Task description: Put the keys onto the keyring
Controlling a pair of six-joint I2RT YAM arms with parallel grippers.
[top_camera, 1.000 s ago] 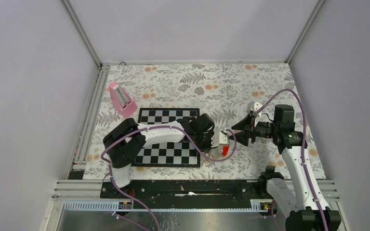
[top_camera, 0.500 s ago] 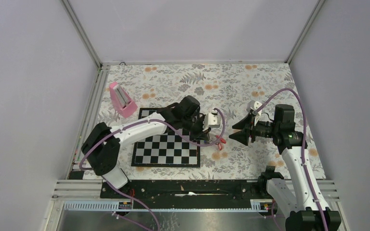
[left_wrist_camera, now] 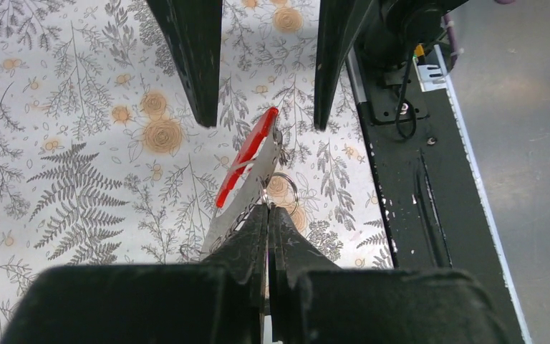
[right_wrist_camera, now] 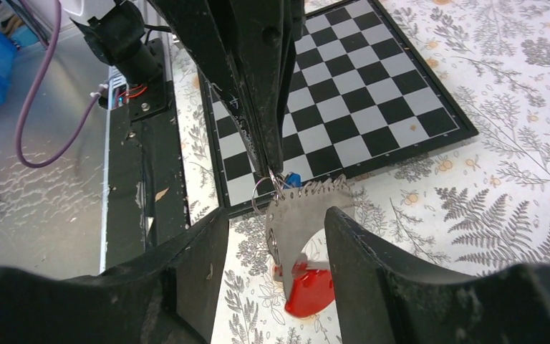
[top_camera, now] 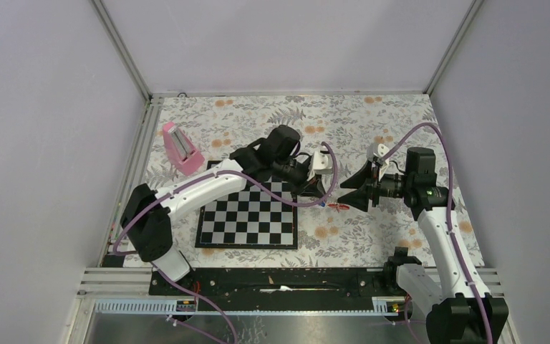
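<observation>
My left gripper (top_camera: 321, 200) is shut on the keyring by its thin ring (left_wrist_camera: 283, 188), which hangs just past the fingertips (left_wrist_camera: 266, 209). The silver-and-red fob (left_wrist_camera: 246, 159) dangles from it above the floral mat, right of the chessboard. My right gripper (top_camera: 348, 190) is open, and its two fingers (right_wrist_camera: 186, 265) stand either side of the fob (right_wrist_camera: 302, 215) without touching it. The fob's red end (right_wrist_camera: 309, 294) hangs lowest. A small blue piece (right_wrist_camera: 293, 178), perhaps the blue key tag, shows behind the fob's top edge. No red-tagged key can be made out.
The chessboard (top_camera: 247, 215) lies under the left arm. A pink wedge block (top_camera: 180, 148) stands at the back left. The black base rail (left_wrist_camera: 408, 215) runs along the table's near edge. Walls close in the back and both sides.
My left arm has risen, carrying the keyring up. The fob now hangs between the right gripper's open fingers. The right gripper has risen slightly.
</observation>
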